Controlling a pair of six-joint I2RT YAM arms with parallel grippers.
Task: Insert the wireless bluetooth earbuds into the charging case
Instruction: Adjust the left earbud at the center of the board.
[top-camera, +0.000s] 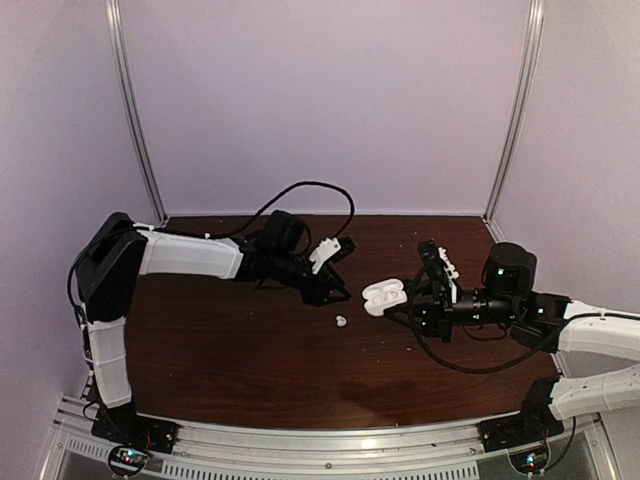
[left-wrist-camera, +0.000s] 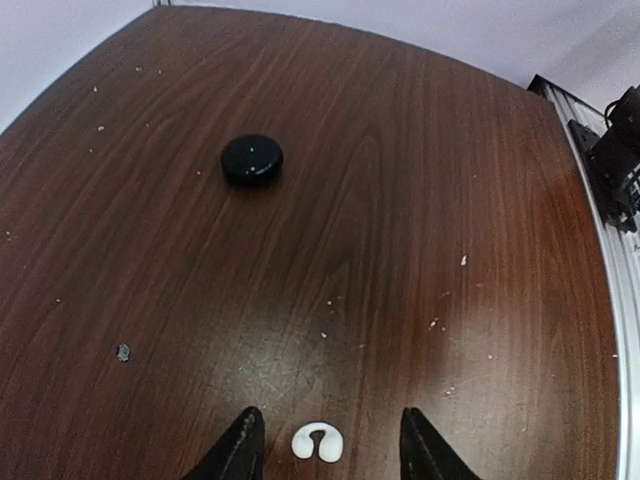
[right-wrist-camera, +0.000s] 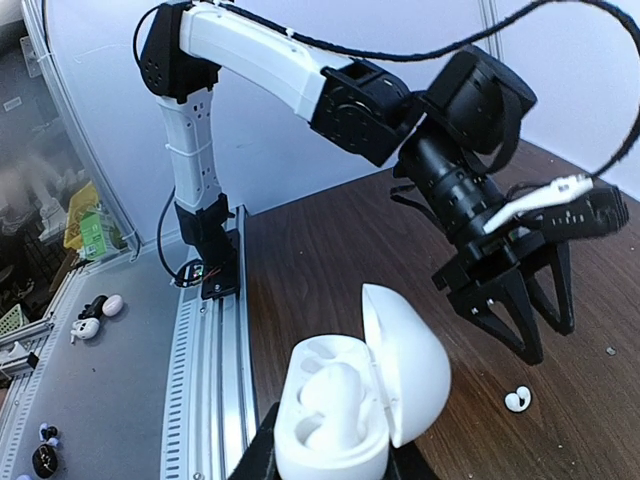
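One white earbud (top-camera: 341, 321) lies loose on the counter (top-camera: 230, 350), at abt 5 o'clock of the L claw (top-camera: 330, 290). In L wrist view it sits btwn that claw's fingers (left-wrist-camera: 240, 450); jaws are apart w/ nothing gripped. R claw (right-wrist-camera: 335, 462) is clamped on the white charging case (right-wrist-camera: 350, 400), lid open, at abt 2 o'clock of the earbud from above. Black round case (left-wrist-camera: 251, 158) sits well apart, 11 o'clock of the earbud in L wrist view.
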